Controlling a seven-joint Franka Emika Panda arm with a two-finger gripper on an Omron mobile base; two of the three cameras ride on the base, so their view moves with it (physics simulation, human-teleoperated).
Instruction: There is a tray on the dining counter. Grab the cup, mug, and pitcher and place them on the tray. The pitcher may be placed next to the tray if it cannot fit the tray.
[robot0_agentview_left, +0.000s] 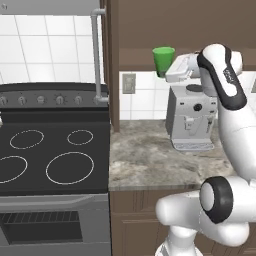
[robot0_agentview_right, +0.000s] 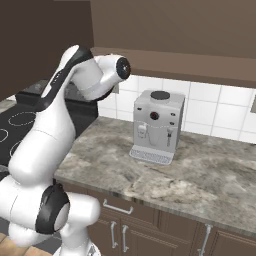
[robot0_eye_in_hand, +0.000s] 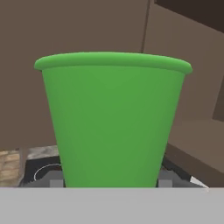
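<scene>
So the cup is up in the air, above and a bit left of the coffee machine, level w/ its top edge or higher. Gripper is clamped on its lower part, one finger each side. Cup's upright, long axis vertical, rim up. Tray's nowhere nearby, so imo next is a carry to it.

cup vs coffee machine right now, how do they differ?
The cup is bright green, plain and tapered; the coffee machine is grey-white, boxy, with dark knobs. The cup is held up in the air in the gripper; the machine stands on the stone counter. Both are upright.
</scene>
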